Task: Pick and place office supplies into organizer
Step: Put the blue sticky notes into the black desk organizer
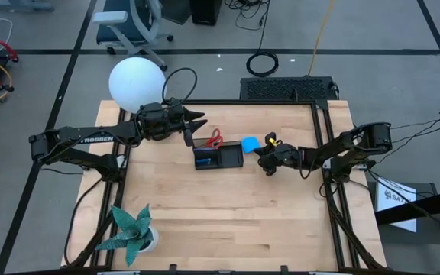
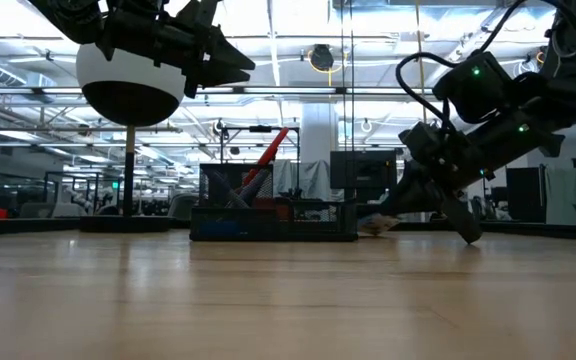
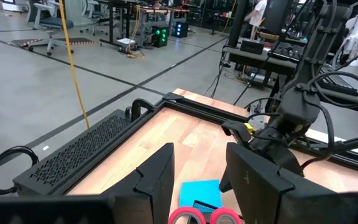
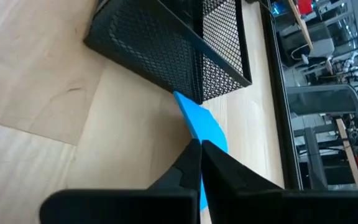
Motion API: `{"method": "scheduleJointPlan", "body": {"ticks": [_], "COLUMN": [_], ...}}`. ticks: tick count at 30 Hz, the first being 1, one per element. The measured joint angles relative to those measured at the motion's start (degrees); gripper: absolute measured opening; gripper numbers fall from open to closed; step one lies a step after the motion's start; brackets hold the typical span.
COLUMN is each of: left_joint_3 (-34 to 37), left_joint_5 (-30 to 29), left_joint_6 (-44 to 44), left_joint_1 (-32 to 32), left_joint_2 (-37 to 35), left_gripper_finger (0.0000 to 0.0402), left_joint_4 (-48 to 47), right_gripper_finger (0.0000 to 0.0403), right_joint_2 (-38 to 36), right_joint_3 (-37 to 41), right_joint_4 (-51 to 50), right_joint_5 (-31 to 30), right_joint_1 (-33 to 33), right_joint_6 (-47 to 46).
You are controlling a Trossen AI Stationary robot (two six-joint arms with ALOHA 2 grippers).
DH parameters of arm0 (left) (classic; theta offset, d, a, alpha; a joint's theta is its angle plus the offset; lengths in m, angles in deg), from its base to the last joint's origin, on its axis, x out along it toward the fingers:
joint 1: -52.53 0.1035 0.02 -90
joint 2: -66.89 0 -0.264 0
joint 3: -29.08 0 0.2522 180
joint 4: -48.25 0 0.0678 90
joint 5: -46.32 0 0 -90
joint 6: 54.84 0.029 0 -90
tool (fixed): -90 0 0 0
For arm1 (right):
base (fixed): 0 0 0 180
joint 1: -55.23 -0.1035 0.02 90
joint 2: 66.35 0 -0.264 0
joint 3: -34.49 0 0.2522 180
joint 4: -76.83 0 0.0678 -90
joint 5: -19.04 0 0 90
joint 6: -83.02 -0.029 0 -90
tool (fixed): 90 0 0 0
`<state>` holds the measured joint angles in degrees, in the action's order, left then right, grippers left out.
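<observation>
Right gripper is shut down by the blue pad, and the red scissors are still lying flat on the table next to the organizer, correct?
Not quite. The right gripper is shut at the blue pad, but the red scissors are not on the table: they stand in the organizer, handles sticking up above its rim. The high and low views show it.

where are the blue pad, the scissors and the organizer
blue pad (image 1: pixel 250 143), high view, middle of its top face
scissors (image 1: pixel 215 139), high view, the red handles sticking out of the tray
organizer (image 4: pixel 166 53), right wrist view, its black mesh side wall
</observation>
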<state>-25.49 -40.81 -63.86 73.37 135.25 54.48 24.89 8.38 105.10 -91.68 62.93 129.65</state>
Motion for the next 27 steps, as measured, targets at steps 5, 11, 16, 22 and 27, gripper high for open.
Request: {"method": "scheduleJointPlan", "body": {"ticks": [5,11,16,22,27], "left_joint_3": [0.0,0.0,0.0,0.0,0.0], "left_joint_5": [0.0,0.0,0.0,0.0,-0.1], "left_joint_6": [0.0,0.0,0.0,0.2,0.2], "left_joint_1": [0.0,0.0,0.0,0.0,0.0], "left_joint_2": [0.0,0.0,0.0,0.0,0.0], "left_gripper_finger": [0.0152,0.0152,0.0152,0.0152,0.0152], "left_joint_4": [0.0,0.0,0.0,0.0,0.0], "right_gripper_finger": [0.0000,0.0000,0.0000,0.0000,0.0000], "right_joint_2": [-1.9,-5.6,-8.9,-12.6,-15.6], "right_joint_3": [-0.7,-3.1,-4.6,-6.9,-8.2], "right_joint_4": [-1.0,-4.2,-9.1,-11.1,-10.8], "right_joint_5": [-1.0,-3.3,-6.6,-8.0,-8.5], "right_joint_1": [-0.1,-0.3,-0.3,-0.3,-1.3], "right_joint_6": [1.2,1.8,2.9,2.8,4.2]}}
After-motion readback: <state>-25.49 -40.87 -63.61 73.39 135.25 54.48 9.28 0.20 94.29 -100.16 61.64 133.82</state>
